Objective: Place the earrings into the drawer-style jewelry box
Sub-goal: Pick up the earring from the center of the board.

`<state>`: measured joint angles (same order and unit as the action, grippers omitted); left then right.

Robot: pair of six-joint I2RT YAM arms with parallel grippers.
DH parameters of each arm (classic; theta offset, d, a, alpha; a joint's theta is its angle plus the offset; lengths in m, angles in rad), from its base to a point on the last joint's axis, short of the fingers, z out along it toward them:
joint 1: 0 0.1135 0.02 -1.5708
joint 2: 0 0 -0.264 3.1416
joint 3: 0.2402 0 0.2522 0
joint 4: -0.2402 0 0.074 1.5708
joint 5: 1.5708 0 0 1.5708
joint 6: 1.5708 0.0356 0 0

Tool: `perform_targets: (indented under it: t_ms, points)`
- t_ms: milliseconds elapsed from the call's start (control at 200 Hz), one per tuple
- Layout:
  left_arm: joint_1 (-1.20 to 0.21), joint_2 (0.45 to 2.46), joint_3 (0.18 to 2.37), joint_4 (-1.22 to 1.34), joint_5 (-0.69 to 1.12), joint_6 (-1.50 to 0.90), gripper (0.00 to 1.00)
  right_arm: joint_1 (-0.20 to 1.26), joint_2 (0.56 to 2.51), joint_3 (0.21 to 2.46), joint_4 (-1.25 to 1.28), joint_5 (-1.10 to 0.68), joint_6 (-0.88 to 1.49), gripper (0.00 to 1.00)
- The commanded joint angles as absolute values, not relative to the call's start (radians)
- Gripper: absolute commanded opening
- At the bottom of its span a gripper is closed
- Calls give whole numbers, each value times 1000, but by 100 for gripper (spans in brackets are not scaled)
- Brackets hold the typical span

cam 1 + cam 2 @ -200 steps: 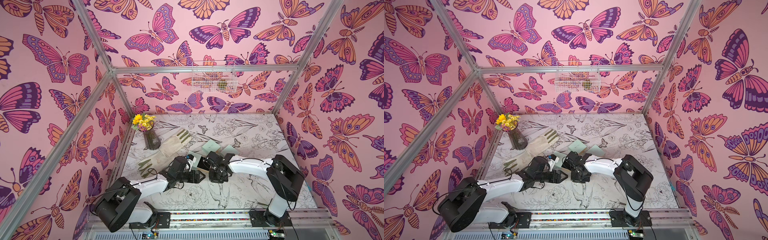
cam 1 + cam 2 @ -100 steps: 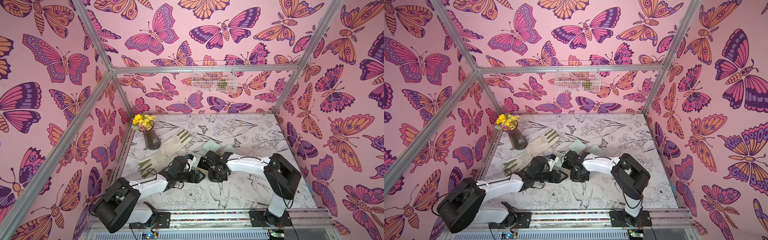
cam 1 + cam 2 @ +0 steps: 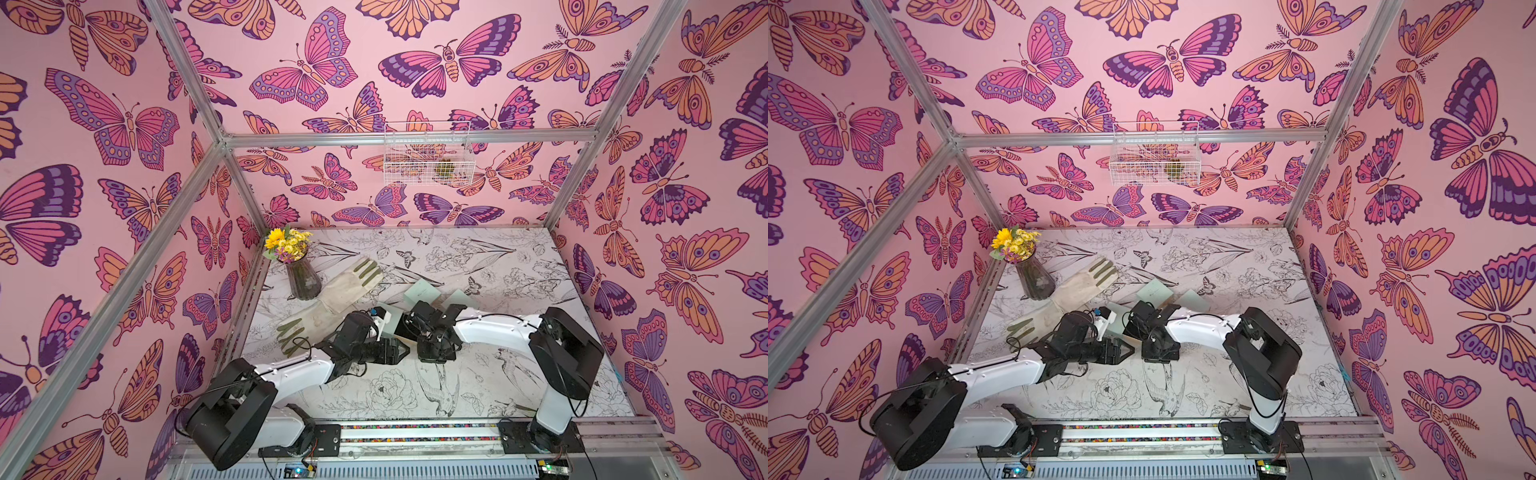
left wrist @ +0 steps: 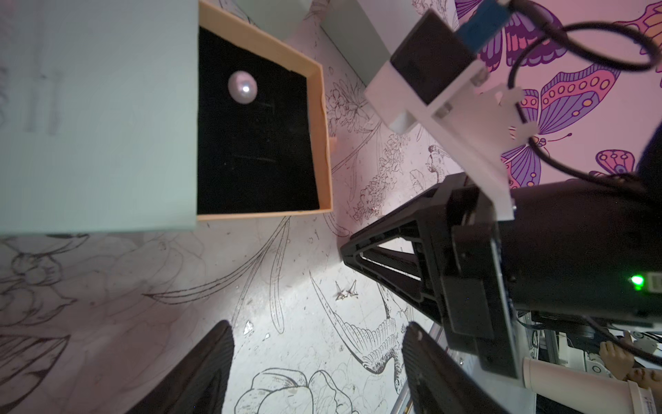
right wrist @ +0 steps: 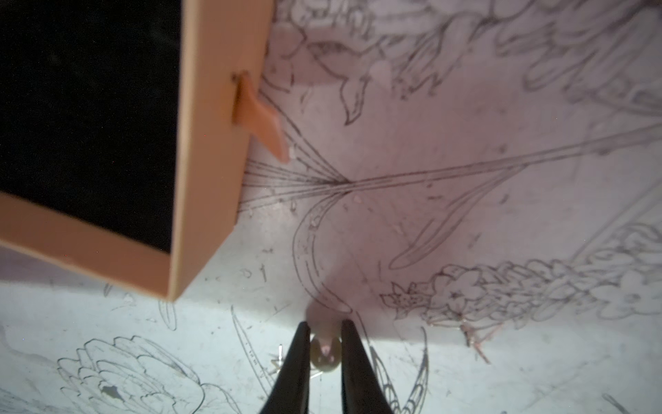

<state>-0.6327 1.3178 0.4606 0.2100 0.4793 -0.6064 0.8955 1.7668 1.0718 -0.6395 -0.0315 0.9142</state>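
Narrowed since a second ago, the right end effector (image 5: 325, 324) pinches a pearl earring (image 5: 324, 353) lying on the desk (image 5: 465, 179) near the open drawer (image 5: 211, 143)
Firm the grip before lifting, since the round pearl may squirt out, then carry it over the black lining beside the twin pearl (image 4: 243, 87); left end effector (image 4: 318, 326) hangs wide, empty
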Motion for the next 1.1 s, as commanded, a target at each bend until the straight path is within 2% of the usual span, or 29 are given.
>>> perform_targets:
  t_ms: [0, 170, 406, 541, 1097]
  points:
    - [-617, 1328, 521, 192, 494, -579, 76, 890, 1652, 1035, -625, 92, 870, 11]
    - [-581, 1371, 593, 192, 526, -565, 76, 882, 1495, 965, -507, 162, 773, 10]
    - [-518, 1405, 645, 189, 535, -548, 76, 857, 1415, 907, -265, 93, 590, 7]
    - [-485, 1421, 661, 190, 535, -539, 76, 844, 1430, 900, -164, 59, 526, 0]
    - [-425, 1543, 716, 194, 569, -509, 76, 836, 1613, 894, 59, 14, 486, 0]
